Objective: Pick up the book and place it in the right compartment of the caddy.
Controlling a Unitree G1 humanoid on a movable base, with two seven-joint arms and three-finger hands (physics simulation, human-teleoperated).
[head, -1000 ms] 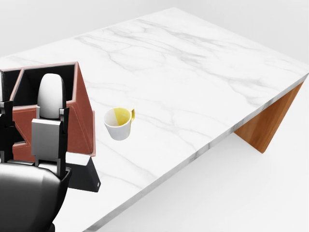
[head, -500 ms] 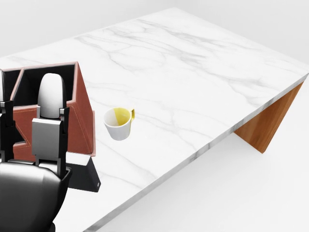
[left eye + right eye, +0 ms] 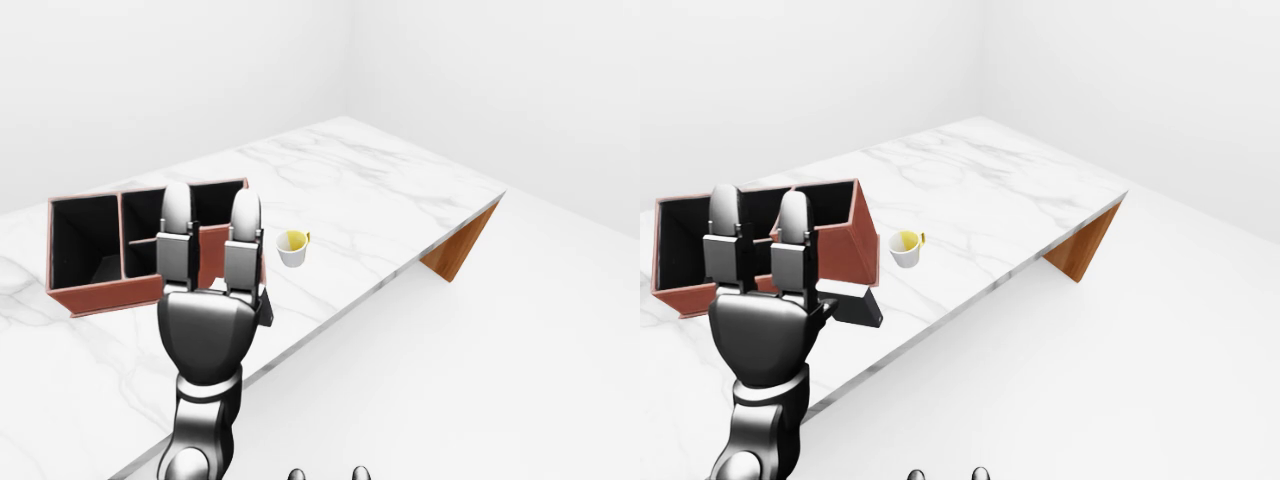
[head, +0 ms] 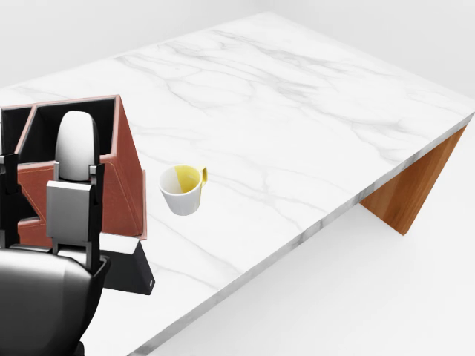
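Observation:
A brown caddy [image 3: 100, 290] with black compartments stands on the white marble table [image 4: 297, 126], at the left of every view. My left hand [image 3: 211, 205] is raised before it, back towards the cameras, fingers [image 3: 245, 215] straight up and open, covering part of the right compartment [image 3: 830, 205]. The black book [image 3: 852, 305] pokes out to the right from behind the palm, by the caddy's lower right corner; it appears to lie on the table, and most of it is hidden. My right hand is out of view; two parts of me down by the floor show at the bottom edge of the eye views.
A white cup [image 4: 180, 191] with a yellow inside and handle stands on the table just right of the caddy. The table's near edge [image 4: 297, 241] runs diagonally past the book. A wooden leg [image 4: 415, 193] shows under the right end, with white floor below.
The left hand has drifted very slightly up and to the left in the head view. The caddy, book and cup have not moved.

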